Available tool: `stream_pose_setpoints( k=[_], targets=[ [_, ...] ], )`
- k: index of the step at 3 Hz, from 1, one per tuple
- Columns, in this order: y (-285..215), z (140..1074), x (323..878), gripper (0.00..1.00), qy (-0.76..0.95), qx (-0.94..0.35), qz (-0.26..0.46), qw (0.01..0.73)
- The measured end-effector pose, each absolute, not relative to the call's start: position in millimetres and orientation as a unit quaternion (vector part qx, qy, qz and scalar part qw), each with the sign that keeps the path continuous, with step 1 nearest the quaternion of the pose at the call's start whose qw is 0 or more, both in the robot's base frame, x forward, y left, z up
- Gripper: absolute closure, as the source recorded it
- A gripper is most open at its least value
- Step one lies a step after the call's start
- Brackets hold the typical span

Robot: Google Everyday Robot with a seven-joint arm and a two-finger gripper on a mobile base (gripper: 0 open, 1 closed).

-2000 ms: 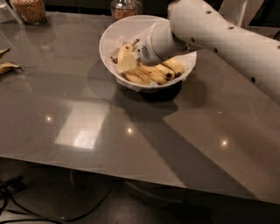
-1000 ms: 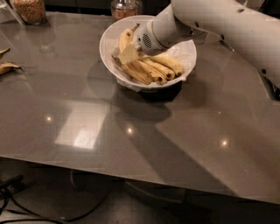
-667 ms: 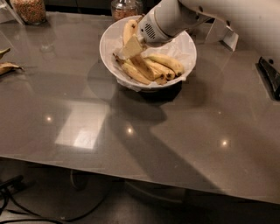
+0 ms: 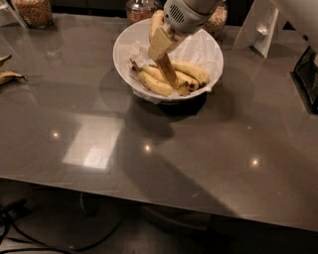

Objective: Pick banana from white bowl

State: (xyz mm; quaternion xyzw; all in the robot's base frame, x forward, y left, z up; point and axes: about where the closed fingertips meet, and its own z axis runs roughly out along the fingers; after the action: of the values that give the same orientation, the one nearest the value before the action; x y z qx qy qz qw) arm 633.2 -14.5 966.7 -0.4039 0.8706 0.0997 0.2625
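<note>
Camera view: pincer (image 4: 163, 45) with banana (image 4: 156, 21) above white bowl (image 4: 209, 49).

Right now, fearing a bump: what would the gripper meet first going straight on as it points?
The gripper, over the white bowl holding the banana, points down-left; probably the slimmer bananas first, though depth is unclear.

**Banana rises from the bowl**

The gripper (image 4: 161, 43), low among the fruit two seconds ago, now sits higher over the back half of the white bowl (image 4: 120, 58), clamped on the banana (image 4: 157, 21). The banana lay flat before and now hangs nearly upright, its lower end by the slimmer bananas (image 4: 191, 72). The arm (image 4: 185, 12) has drawn back to the top edge, uncovering the right side of the table (image 4: 198, 163).
</note>
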Motion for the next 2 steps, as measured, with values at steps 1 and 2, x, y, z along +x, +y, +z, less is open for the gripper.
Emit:
stream_pose_setpoints(
  k=[1, 2],
  targets=[
    [-32.0, 978.0, 611.3, 1.0, 0.884, -0.403, 0.076, 0.226],
    [-49.2, 989.5, 583.0, 1.0, 0.888, -0.393, 0.065, 0.229]
  ],
)
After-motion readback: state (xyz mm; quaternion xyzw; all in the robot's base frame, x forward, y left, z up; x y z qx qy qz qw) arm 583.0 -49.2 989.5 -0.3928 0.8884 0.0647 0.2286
